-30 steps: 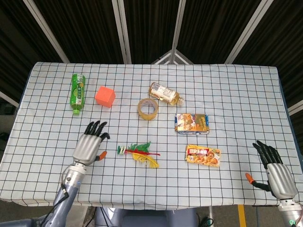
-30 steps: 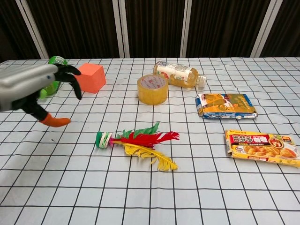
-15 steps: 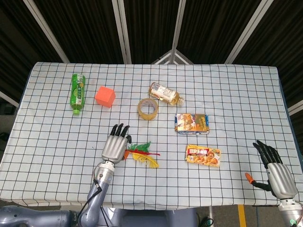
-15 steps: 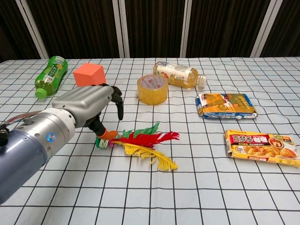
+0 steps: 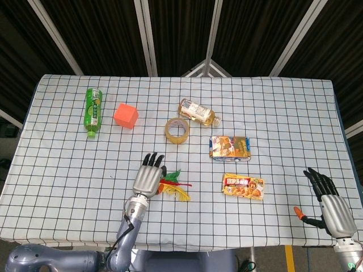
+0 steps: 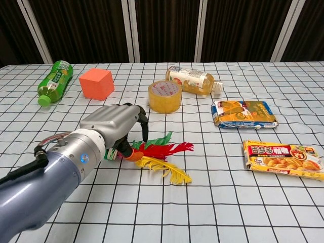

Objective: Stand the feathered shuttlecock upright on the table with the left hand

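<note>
Chest view: the robot's left hand (image 6: 114,124) sits low over the base end of the feathered shuttlecock (image 6: 157,154), which lies on its side on the checked tablecloth (image 6: 212,202). Its dark fingers (image 6: 142,119) curl down above the green feathers, while the orange-tipped thumb (image 6: 132,153) presses in at the cork end. Whether the hand has a real hold on the shuttlecock cannot be told; the palm hides the base. The red, green and yellow feathers fan out toward the right, flat on the cloth.

From the head view, the same left hand (image 5: 148,178) covers the shuttlecock's left end, with the feathers (image 5: 174,187) poking out beside it near the front of the table. The right hand (image 5: 329,204) rests at the far right edge, well apart from everything, holding nothing, fingers extended and spread.

Behind the shuttlecock stands a roll of tape (image 6: 164,96), with a small clear bottle (image 6: 192,80) lying just beyond it. An orange cube (image 6: 96,83) and a green bottle (image 6: 53,81) on its side lie to the left. A blue snack pack (image 6: 244,113) and a yellow food box (image 6: 283,158) lie flat to the right.
</note>
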Controlling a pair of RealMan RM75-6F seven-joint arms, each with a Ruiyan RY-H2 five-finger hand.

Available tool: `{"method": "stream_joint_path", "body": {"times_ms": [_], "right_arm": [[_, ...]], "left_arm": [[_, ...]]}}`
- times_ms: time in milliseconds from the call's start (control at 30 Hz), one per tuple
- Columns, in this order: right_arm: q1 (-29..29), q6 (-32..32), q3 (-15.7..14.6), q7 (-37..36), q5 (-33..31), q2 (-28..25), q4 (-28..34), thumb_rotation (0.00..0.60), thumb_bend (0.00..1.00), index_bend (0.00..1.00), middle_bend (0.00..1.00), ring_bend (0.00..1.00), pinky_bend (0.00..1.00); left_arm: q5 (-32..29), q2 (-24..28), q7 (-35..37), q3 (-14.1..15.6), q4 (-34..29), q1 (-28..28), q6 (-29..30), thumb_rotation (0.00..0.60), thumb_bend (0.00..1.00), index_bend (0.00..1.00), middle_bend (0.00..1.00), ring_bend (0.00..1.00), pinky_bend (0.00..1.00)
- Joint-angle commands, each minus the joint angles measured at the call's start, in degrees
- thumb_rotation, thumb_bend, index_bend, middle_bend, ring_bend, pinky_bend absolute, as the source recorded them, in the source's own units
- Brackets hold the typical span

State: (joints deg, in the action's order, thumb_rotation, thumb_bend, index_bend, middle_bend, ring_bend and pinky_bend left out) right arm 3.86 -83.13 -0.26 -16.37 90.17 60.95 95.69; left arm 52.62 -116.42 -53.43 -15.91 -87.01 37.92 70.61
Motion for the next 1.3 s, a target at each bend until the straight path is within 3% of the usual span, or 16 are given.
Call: {"method": "stream_joint_path", "body": {"times_ms": [33,467,933,1300], "right_arm": [[-0.01,0.02,-0.02,0.01,0.0,-0.02,0.02,0.6,0.34,0.0,0.0,0.0,0.0],[-0.02,-0.03,0.09,0.21,-0.11,0.05,0.02,0.6,0.34,0.0,0.0,0.0,0.0],[-0.06,-0.02,0.08,0.29,-0.14,-0.01,0.09,0.6,0.34,0.0,0.0,0.0,0.0],[-0.07,-0.08,0.14,0.24,-0.18,-0.08,0.04,0.6,0.34,0.0,0.0,0.0,0.0]], "left_arm": [[0.1,-0.27,0.39,0.16,0.27,0.16,0.15,0.6,0.46,0.5,0.11,0.0,0.0],[-0.1,0.47,0.58,0.68,0.02,0.49,1.38,0.6,0.5,0.53,0.11,0.0,0.0],[-0.57,0.96,1.1,1.44,-0.82,0.75,1.69,0.6,0.66,0.6,0.13,0.0,0.0],[2.18,3.17,4.61,0.98,-4.29,0.16,3.36,0.6,0.67,0.6,0.13,0.0,0.0]]}}
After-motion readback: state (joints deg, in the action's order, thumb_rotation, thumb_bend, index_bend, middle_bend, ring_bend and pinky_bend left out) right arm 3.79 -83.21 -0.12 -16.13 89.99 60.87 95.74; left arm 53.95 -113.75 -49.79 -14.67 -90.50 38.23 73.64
